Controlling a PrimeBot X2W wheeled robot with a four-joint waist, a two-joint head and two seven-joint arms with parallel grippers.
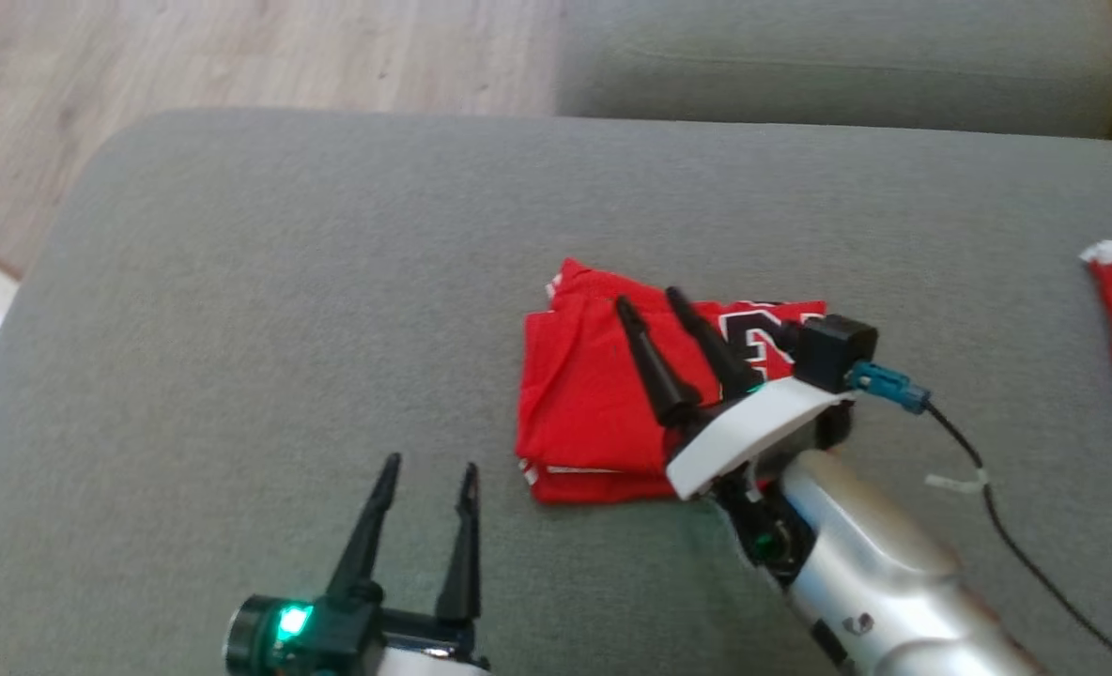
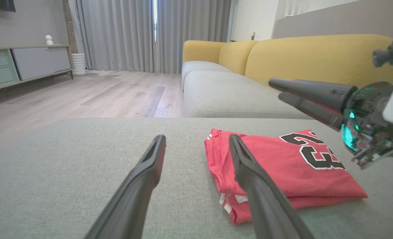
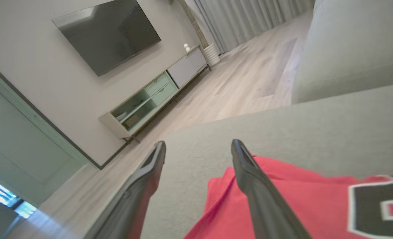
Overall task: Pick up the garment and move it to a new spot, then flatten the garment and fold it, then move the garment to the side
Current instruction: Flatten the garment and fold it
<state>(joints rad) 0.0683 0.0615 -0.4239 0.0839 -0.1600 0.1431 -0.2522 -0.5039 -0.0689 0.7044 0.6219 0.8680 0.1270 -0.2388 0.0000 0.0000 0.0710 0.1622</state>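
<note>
With left pincer (image 1: 429, 465) and right pincer (image 1: 652, 299) both released, the soft, light folded garment (image 1: 594, 404) likely wanted pinching through its layered edge.

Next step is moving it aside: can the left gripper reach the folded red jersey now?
Probably yes. The left gripper is open beside the jersey, with only bare cushion between them. The right gripper hangs open over it and could crowd.

Right gripper (image 3: 198, 143) recorded with jaws parted above the red garment (image 3: 282, 205).
The garment is seen lying on the grey cushion (image 3: 299, 129). A wall-mounted television (image 3: 107, 33) and a pale sideboard (image 3: 150, 99) are noted beyond.
</note>
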